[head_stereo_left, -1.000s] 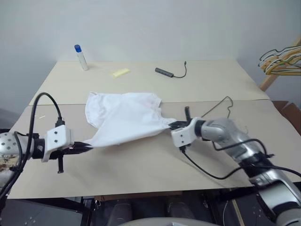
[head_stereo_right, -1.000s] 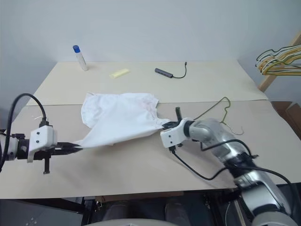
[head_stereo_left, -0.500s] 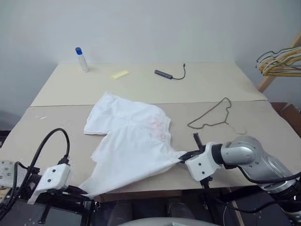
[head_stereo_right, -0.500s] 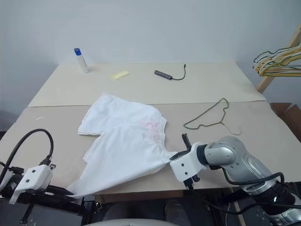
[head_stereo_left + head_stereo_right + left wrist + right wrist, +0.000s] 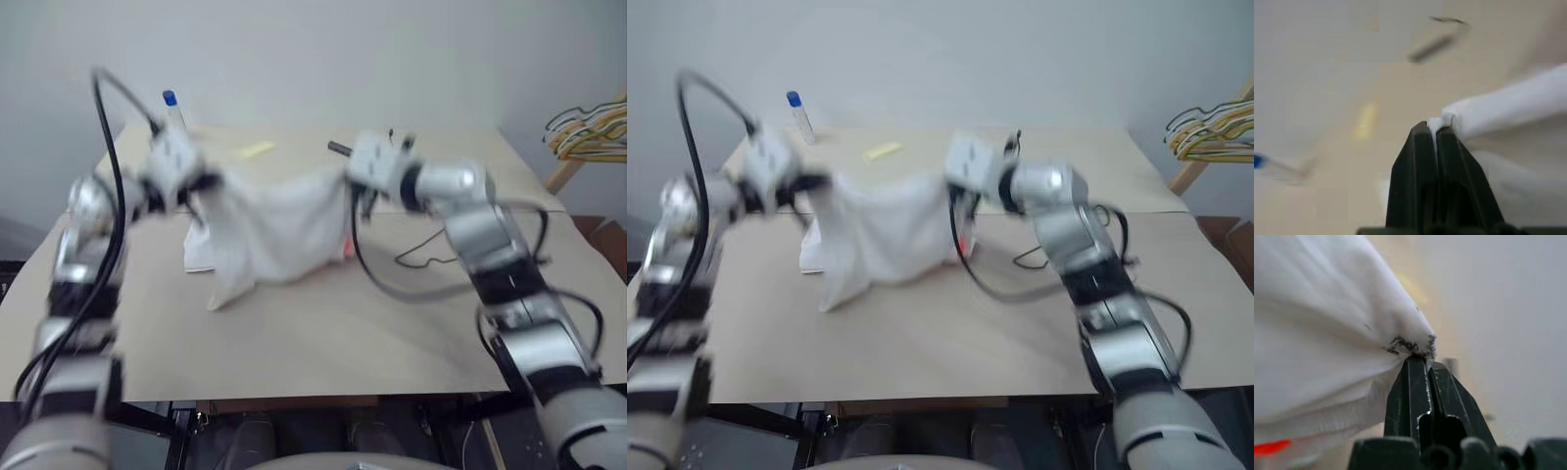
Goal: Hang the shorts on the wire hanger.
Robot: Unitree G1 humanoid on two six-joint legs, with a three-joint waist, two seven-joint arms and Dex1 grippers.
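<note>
Shorts (image 5: 279,225): you hold them stretched above the table (image 5: 323,338).
Left gripper (image 5: 1433,128): pinching one corner.
Right gripper (image 5: 1419,358): pinching the other (dark-marked).
Hanger (image 5: 436,253): flat.

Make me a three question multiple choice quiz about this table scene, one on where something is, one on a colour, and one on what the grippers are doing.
1. Where is the wire hanger?
A. Flat on the table, beneath the right arm
B. Threaded through the shorts
C. On the rack with the other hangers

2. What colour is the bottle's cap?
A. Red
B. Blue
C. Green

3. What holds the shorts?
A. Only the left gripper
B. Nothing; they lie flat
C. Both grippers, each shut on an edge

Answers:
1 A: the wire lies on the table.
2 B: its top is blue.
3 C: the left gripper and the right gripper each pinch white cloth.
</note>
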